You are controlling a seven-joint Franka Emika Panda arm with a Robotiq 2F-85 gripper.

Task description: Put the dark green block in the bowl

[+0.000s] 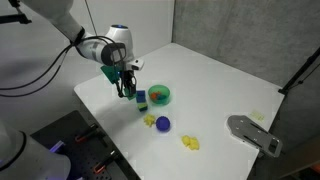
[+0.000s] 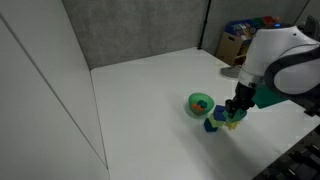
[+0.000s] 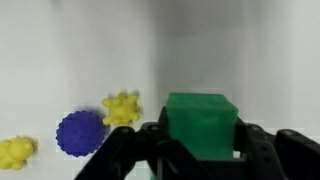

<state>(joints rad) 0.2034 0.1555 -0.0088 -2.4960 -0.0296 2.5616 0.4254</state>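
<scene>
In the wrist view the dark green block [image 3: 202, 122] sits between the two black fingers of my gripper [image 3: 202, 138], which is shut on its sides. In both exterior views my gripper [image 1: 127, 88] [image 2: 235, 112] hangs well above the white table, just beside the green bowl [image 1: 160, 96] [image 2: 199, 103]. The bowl holds a small reddish item. A stack of blue and green blocks stands on the table near the bowl.
A purple spiky ball [image 1: 163, 124] [image 3: 80, 131] and yellow spiky toys [image 1: 149, 120] [image 1: 190, 143] [image 3: 121, 108] lie near the table's front. A grey flat object [image 1: 253, 133] lies at one table end. A cardboard box [image 2: 235, 45] stands beyond the table.
</scene>
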